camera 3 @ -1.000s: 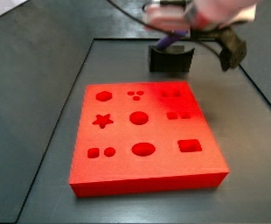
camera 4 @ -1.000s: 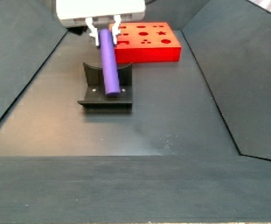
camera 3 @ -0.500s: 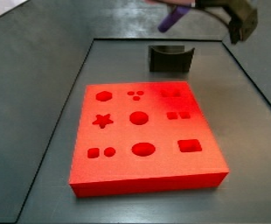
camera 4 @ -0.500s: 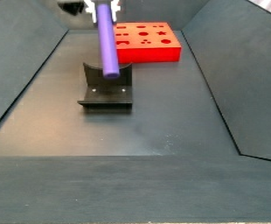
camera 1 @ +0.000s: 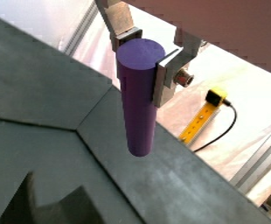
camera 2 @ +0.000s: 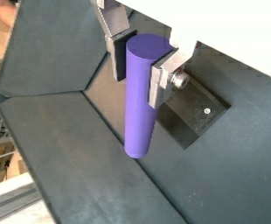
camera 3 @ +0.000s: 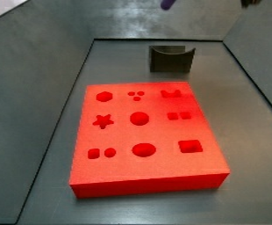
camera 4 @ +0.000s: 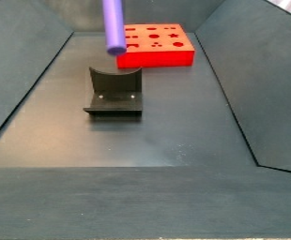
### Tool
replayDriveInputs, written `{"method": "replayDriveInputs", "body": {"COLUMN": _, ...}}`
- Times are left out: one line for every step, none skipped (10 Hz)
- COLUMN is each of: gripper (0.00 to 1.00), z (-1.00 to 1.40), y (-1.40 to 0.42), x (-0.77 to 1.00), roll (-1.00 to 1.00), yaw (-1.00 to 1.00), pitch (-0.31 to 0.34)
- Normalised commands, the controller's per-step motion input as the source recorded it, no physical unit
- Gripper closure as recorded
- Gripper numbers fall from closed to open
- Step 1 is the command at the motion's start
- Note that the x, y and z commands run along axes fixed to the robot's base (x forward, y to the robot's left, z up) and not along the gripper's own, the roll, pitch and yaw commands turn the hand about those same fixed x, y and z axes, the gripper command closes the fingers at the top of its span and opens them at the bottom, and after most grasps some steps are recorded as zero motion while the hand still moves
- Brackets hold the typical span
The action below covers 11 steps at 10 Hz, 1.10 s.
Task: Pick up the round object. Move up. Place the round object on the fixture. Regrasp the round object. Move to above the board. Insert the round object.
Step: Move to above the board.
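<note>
The round object, a purple peg (camera 1: 137,101), hangs tilted in the air, and my gripper (camera 1: 148,52) is shut on its upper end. Both wrist views show the silver fingers (camera 2: 165,74) pressed on either side of the peg (camera 2: 139,96). In a side view the peg (camera 4: 112,24) hangs high above the fixture (camera 4: 114,92), with the gripper out of frame above it. Only the peg's tip (camera 3: 168,3) shows in a side view, above the fixture (camera 3: 170,59). The red board (camera 3: 145,132) lies flat with its cut-out holes facing up, and nothing is in them.
Dark sloping walls enclose the grey floor (camera 4: 148,141). The fixture's base plate (camera 2: 202,114) lies below the peg in a wrist view. A black cable (camera 1: 208,114) runs outside the enclosure.
The gripper has risen with the peg, lifting it up off the fixture. The gripper has left the top of both side views, and only the peg's lower part still shows.
</note>
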Motion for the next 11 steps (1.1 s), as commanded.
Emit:
{"method": "replayDriveInputs", "body": {"gripper": 1.0, "z": 0.99, "y": 0.04, "x": -0.1, "roll": -0.06, "yaw": -0.05, "pitch": 0.029}}
{"method": "replayDriveInputs", "body": {"gripper": 1.0, "z": 0.81, "y": 0.03, "x": -0.08, "roll": -0.06, "yaw": -0.04, "pitch": 0.045}}
{"method": "replayDriveInputs", "body": {"gripper": 1.0, "z": 0.58, "y": 0.01, "x": -0.06, "roll": -0.06, "yaw": -0.02, "pitch": 0.061}}
{"method": "replayDriveInputs", "body": {"gripper": 1.0, "z": 0.4, "y": 0.01, "x": -0.05, "roll": -0.05, "yaw": -0.01, "pitch": 0.071}}
{"method": "replayDriveInputs", "body": {"gripper": 1.0, "z": 0.23, "y": 0.0, "x": -0.03, "roll": -0.05, "yaw": 0.0, "pitch": 0.083}}
{"method": "replayDriveInputs", "body": {"gripper": 1.0, "z": 0.19, "y": -1.0, "x": -0.59, "roll": -1.0, "yaw": -0.15, "pitch": -0.051}}
{"method": "replayDriveInputs", "body": {"gripper": 1.0, "z": 0.19, "y": -1.0, "x": -0.59, "roll": -1.0, "yaw": -0.14, "pitch": -0.061}}
{"method": "replayDriveInputs", "body": {"gripper": 1.0, "z": 0.21, "y": -1.0, "x": -0.63, "roll": -1.0, "yaw": -0.14, "pitch": -0.07}}
{"method": "replayDriveInputs", "body": {"gripper": 1.0, "z": 0.2, "y": -1.0, "x": -0.66, "roll": -1.0, "yaw": -0.15, "pitch": -0.077}}
{"method": "replayDriveInputs", "body": {"gripper": 1.0, "z": 0.21, "y": -1.0, "x": -0.69, "roll": -1.0, "yaw": -0.16, "pitch": -0.083}}
{"method": "replayDriveInputs", "body": {"gripper": 1.0, "z": 0.21, "y": -1.0, "x": -0.72, "roll": -1.0, "yaw": -0.16, "pitch": -0.085}}
